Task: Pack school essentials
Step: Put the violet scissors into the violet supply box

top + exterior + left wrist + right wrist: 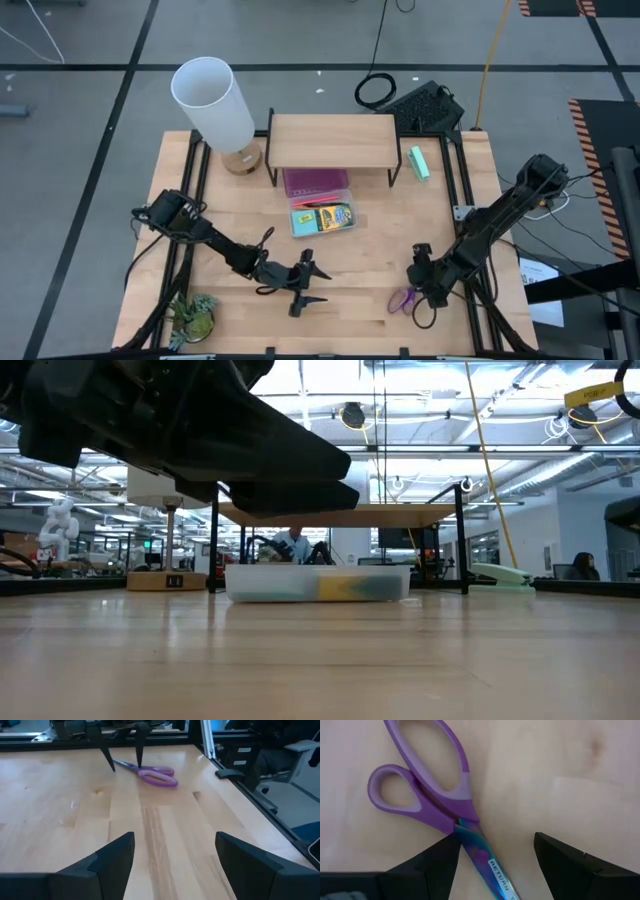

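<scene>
The right pincer (pixel 418 290) is hovering low over the scissors (pixel 403 298), which are lying flat on the table (pixel 360 280) near its front right part. In the right wrist view the two fingers (pixel 437 862) are standing spread apart on either side of the iridescent blade (pixel 485 860), one finger just touching the blade near the pivot, the other well clear of it; the purple handles (pixel 427 780) are pointing away from the pincer. The left pincer (pixel 305 285) is resting over the table's front middle, fingers wide apart and holding nothing, facing the scissors (pixel 150 771) across bare wood. The clear tray (pixel 320 205) is sitting at the table's centre, just in front of the small wooden shelf (pixel 333 141), with the crayon box (pixel 325 217) lying inside it. A white lamp (pixel 215 105) is standing at the back left.
</scene>
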{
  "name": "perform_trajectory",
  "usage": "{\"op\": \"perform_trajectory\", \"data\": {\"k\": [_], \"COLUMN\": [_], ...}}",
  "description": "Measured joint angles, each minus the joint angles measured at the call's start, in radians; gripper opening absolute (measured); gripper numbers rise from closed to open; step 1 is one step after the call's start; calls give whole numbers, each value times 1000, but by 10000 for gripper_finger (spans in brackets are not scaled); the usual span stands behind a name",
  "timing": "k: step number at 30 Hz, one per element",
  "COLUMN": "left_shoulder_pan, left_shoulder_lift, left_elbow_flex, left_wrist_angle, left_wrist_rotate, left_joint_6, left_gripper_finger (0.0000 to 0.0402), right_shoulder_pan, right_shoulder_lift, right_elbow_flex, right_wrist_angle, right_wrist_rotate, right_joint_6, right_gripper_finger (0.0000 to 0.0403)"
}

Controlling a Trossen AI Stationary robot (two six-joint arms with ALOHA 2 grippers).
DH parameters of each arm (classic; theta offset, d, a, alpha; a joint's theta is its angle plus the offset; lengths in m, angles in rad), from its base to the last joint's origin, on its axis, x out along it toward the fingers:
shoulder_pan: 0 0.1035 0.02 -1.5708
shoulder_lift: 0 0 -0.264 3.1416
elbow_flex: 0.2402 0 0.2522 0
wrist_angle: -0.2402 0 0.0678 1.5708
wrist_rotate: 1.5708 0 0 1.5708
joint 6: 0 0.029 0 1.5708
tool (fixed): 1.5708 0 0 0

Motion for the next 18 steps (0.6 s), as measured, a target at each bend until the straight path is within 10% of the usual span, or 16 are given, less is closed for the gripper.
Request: {"op": "perform_trajectory", "data": {"k": [9,18], "left_shoulder_pan": [-1,9], "left_shoulder_lift": [0,0], "left_elbow_flex": [0,0], "left_wrist_angle": [-5,-4], "left_wrist_rotate": [0,-3], "left_joint_6": [3,5], "left_gripper_finger": [282,282], "right_shoulder_pan": [26,-2], "right_shoulder_lift": [67,71], "right_elbow_flex": [1,-9], "right_wrist_angle": [38,226], "right_wrist_rotate": [3,411], "right_joint_6": [19,22], "right_gripper_finger": [228,191]}}
